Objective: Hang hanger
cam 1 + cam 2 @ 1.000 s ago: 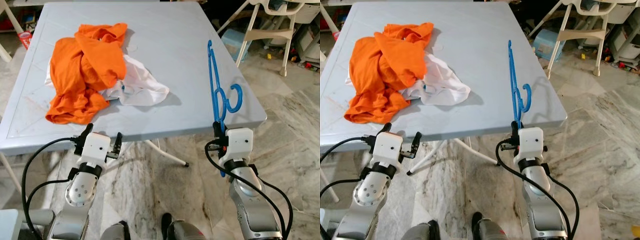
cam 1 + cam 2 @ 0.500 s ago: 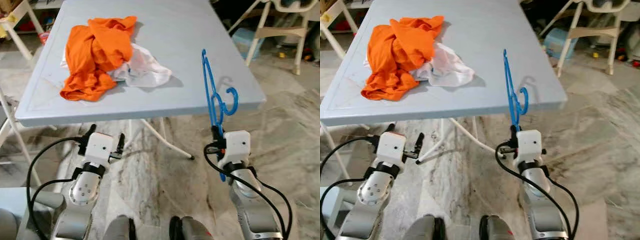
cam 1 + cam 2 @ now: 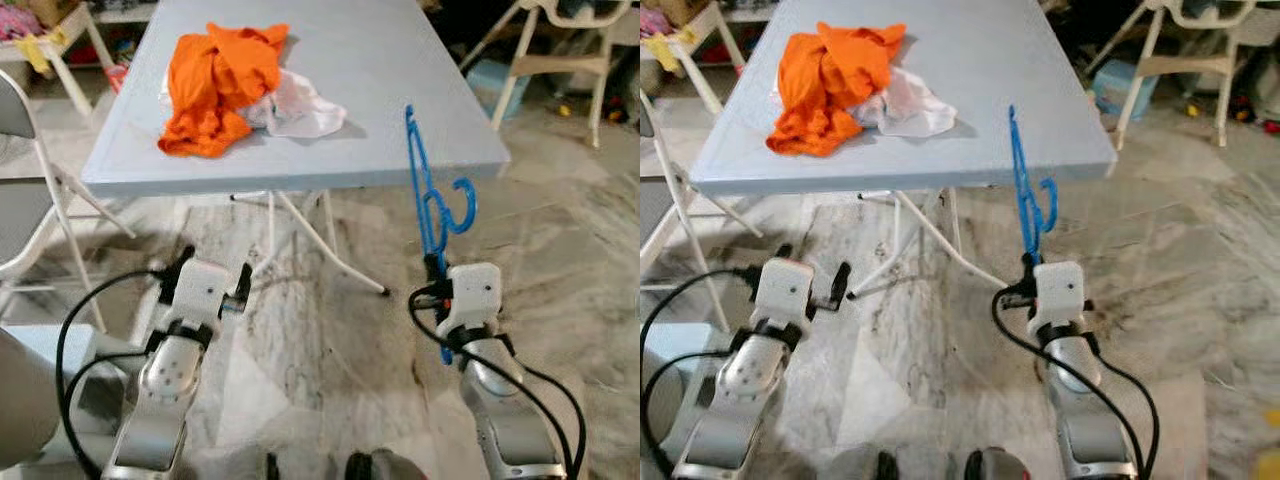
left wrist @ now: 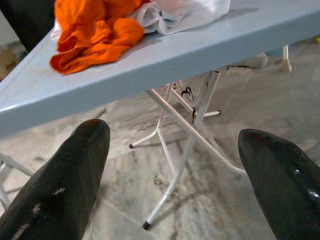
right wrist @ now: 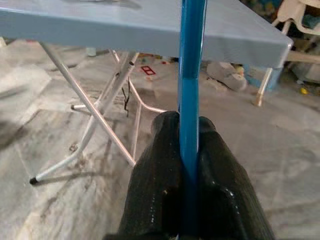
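Right, here is what I see.
Right gripper (image 5: 189,150): my fingers are clamped together on the blue hanger (image 3: 430,205), well above the marble floor (image 3: 330,340).
Hanger: it stands upright from that grip, hook near the table edge.
Left gripper (image 3: 210,283): fingers apart, holding nothing, short of the table.
Table (image 3: 400,90): grey, ahead of me.
Clothes: an orange garment (image 3: 215,85) lies heaped on a white one (image 3: 300,105) on the left part.
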### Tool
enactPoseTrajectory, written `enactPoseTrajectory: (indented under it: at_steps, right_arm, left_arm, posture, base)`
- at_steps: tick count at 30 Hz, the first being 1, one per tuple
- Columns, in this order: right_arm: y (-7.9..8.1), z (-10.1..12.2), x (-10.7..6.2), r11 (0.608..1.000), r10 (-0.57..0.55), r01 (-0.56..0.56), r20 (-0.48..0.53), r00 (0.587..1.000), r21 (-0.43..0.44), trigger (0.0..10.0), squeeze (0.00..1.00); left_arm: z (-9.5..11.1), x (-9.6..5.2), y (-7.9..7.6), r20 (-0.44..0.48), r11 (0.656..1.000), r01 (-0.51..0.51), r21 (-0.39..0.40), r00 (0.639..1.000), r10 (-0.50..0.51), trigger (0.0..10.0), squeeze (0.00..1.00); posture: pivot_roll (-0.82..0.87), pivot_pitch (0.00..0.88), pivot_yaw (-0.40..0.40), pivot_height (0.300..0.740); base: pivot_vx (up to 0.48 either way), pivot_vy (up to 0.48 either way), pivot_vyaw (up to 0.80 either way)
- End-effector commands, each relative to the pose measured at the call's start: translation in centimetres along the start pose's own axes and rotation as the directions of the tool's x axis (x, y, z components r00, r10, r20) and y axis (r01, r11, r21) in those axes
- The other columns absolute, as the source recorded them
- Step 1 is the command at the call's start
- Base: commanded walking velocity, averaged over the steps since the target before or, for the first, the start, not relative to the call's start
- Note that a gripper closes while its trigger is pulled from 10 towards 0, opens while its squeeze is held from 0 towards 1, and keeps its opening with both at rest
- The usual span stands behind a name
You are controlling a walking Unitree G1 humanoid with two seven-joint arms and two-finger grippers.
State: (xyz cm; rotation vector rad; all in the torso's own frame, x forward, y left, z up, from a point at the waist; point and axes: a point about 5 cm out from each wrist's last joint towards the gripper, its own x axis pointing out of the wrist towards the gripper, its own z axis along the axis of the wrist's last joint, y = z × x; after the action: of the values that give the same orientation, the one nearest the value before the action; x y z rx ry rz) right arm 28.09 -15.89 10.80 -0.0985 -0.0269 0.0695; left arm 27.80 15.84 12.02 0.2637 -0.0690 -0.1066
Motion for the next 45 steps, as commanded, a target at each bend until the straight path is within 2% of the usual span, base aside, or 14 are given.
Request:
enactPoseTrajectory:
  at_steps: [1,5,7,9,11,20,32,34,38,39,45]
  right_arm:
    - [0.0,0.6,0.3,1.0,0.004,-0.004,0.021,1.0,0.001,10.0,0.0]
    - [-0.3,0.7,0.3,1.0,-0.005,0.005,0.023,1.0,-0.003,10.0,0.0]
    - [-0.3,0.7,0.3,1.0,-0.005,0.005,0.023,1.0,-0.003,10.0,0.0]
    - [-0.2,0.7,0.2,1.0,-0.003,0.003,0.02,1.0,-0.002,10.0,0.0]
    - [-0.2,0.7,0.2,1.0,-0.001,0.001,0.02,1.0,-0.001,10.0,0.0]
    - [0.0,0.6,0.2,1.0,0.0,0.0,0.018,1.0,0.005,10.0,0.0]
    - [0.2,0.3,-0.1,1.0,-0.004,0.004,0.009,1.0,0.009,10.0,0.0]
    - [0.2,0.3,-0.1,1.0,-0.002,0.002,0.006,1.0,0.009,10.0,0.0]
    - [0.3,0.2,-0.1,1.0,0.001,-0.001,0.003,1.0,0.009,10.0,0.0]
    - [0.3,0.2,-0.1,1.0,0.002,-0.002,0.001,1.0,0.011,10.0,0.0]
    - [0.4,0.1,-0.2,1.0,0.006,-0.006,-0.001,1.0,0.018,10.0,0.0]
  left_arm:
    - [-0.1,0.3,-0.2,-0.011,0.999,0.011,-0.035,1.0,-0.011,10.0,0.0]
    - [-0.1,0.4,-0.6,-0.02,0.993,0.04,-0.108,0.999,-0.042,10.0,0.0]
    - [-0.2,0.4,-0.6,-0.024,0.992,0.042,-0.117,0.999,-0.045,10.0,0.0]
    - [-0.1,0.5,-1.0,-0.015,0.983,0.079,-0.165,0.996,-0.082,10.0,0.0]
    - [0.1,0.5,-1.2,-0.005,0.979,0.101,-0.178,0.995,-0.103,10.0,0.0]
    - [0.1,0.8,-1.0,-0.007,0.971,0.118,-0.206,0.992,-0.122,10.0,0.0]
    - [-0.3,0.6,-1.7,-0.021,0.956,0.182,-0.231,0.981,-0.192,10.0,0.0]
    - [-0.5,0.4,-2.1,-0.037,0.948,0.206,-0.243,0.974,-0.222,10.0,0.0]
    - [-0.9,0.3,-2.4,-0.062,0.945,0.195,-0.263,0.974,-0.218,10.0,0.0]
    - [-1.1,0.3,-2.7,-0.084,0.939,0.187,-0.289,0.972,-0.219,10.0,0.0]
    - [-1.1,0.4,-2.6,-0.091,0.932,0.194,-0.307,0.968,-0.232,10.0,0.0]
  posture:
    - [-0.04,0.188,-0.016,0.74]
    - [-0.05,0.194,-0.014,0.74]
    - [-0.05,0.197,-0.012,0.74]
    - [-0.05,0.199,-0.015,0.74]
    - [-0.05,0.2,-0.012,0.74]
    - [-0.05,0.202,-0.007,0.74]
    - [-0.05,0.203,-0.003,0.74]
    - [-0.05,0.203,-0.004,0.74]
    - [-0.05,0.201,-0.004,0.74]
    - [-0.05,0.201,-0.005,0.74]
    - [-0.05,0.2,-0.01,0.74]
  base:
    - [0.0,0.0,0.0]
    - [0.0,0.0,-0.53]
    - [0.0,0.0,-0.8]
    - [0.0,0.0,-0.8]
    - [0.0,0.0,-0.8]
    - [0.271,0.0,-0.8]
    - [0.29,0.0,-0.8]
    - [0.0,0.0,-0.8]
    - [0.0,0.0,-0.8]
    - [0.0,0.0,-0.8]
    - [0.0,0.0,-0.69]
